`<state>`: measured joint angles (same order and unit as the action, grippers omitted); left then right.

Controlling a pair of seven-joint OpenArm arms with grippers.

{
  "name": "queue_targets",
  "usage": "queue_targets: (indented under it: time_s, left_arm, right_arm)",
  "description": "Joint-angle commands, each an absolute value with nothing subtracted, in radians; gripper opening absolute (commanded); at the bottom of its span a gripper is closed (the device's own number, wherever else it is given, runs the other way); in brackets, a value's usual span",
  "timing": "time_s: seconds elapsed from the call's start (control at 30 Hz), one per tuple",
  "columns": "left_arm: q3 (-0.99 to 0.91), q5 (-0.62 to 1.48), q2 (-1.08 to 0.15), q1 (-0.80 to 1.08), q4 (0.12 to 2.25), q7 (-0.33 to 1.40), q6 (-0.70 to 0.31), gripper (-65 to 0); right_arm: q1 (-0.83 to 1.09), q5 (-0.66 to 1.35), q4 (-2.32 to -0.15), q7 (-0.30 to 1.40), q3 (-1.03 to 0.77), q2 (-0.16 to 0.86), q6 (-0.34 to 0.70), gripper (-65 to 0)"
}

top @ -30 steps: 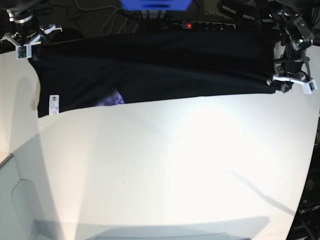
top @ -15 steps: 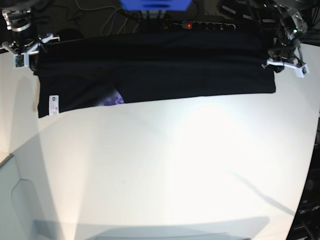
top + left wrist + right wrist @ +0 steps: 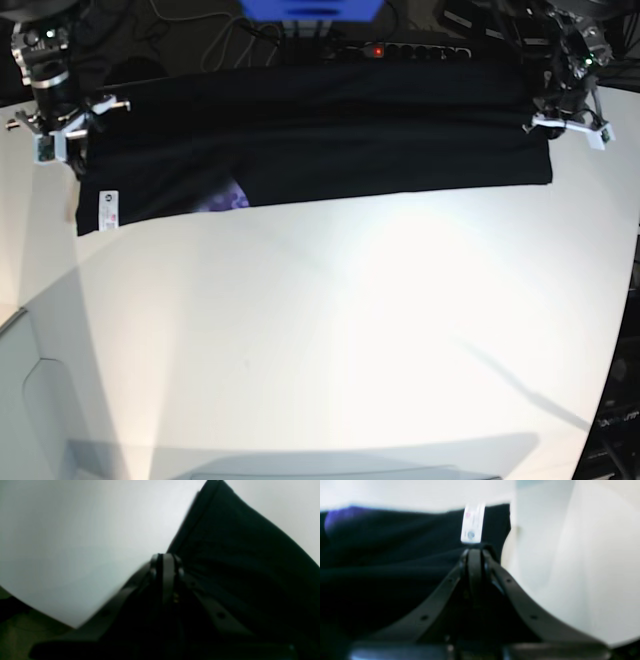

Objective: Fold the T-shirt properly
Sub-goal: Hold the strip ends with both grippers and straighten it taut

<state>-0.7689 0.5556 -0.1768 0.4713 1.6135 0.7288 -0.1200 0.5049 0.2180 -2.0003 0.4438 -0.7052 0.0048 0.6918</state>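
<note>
Both closed hands have crept in opposite directions near the frame's top: left hand (image 3: 566, 124) and right hand (image 3: 62, 133) pinch the T-shirt (image 3: 320, 140), stretched sideways between them

**What I cannot make out**

Both my wrist views are blurred. The white tag (image 3: 472, 523) carries marks I cannot read. My closed fingers (image 3: 168, 575) cover the T-shirt (image 3: 320, 140) edge they pinch; its far edge blends into dark clutter.
</note>
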Motion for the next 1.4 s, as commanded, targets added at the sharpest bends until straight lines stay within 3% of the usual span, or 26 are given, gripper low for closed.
queue_targets:
  time_s: [0.0,0.17,0.5,0.73,0.97,1.2,1.37]
  left_arm:
    - [-0.774,0.552,-0.188,0.479,1.624,0.722,-0.114,-65.0]
    - [-0.774,0.553,-0.186,0.481,1.604,0.719,-0.114,-65.0]
    - [-0.773,0.553,-0.186,0.479,1.575,0.717,-0.114,-65.0]
    - [-0.773,0.555,-0.186,0.479,1.577,0.722,-0.114,-65.0]
    - [-0.769,0.555,-0.176,0.479,1.577,0.723,-0.114,-65.0]
    - [-0.696,0.545,-0.166,0.479,1.578,0.719,-0.114,-65.0]
    - [-0.673,0.545,-0.166,0.479,1.577,0.717,-0.114,-65.0]
  right_arm:
    - [0.512,0.266,-2.015,0.415,-0.728,0.013,0.698,-65.0]
    - [0.492,0.375,-2.009,0.415,-0.777,0.012,0.698,-65.0]
    - [0.461,0.352,-1.948,0.415,-0.785,0.015,0.698,-65.0]
    - [0.398,0.143,-1.830,0.464,-0.756,0.021,0.698,-65.0]
    - [0.401,0.085,-1.755,0.463,-0.753,0.031,0.698,-65.0]
    - [0.395,0.097,-1.802,0.456,-0.756,0.030,0.698,-62.7]
    - [0.403,0.271,-1.910,0.460,-0.762,0.030,0.698,-62.3]
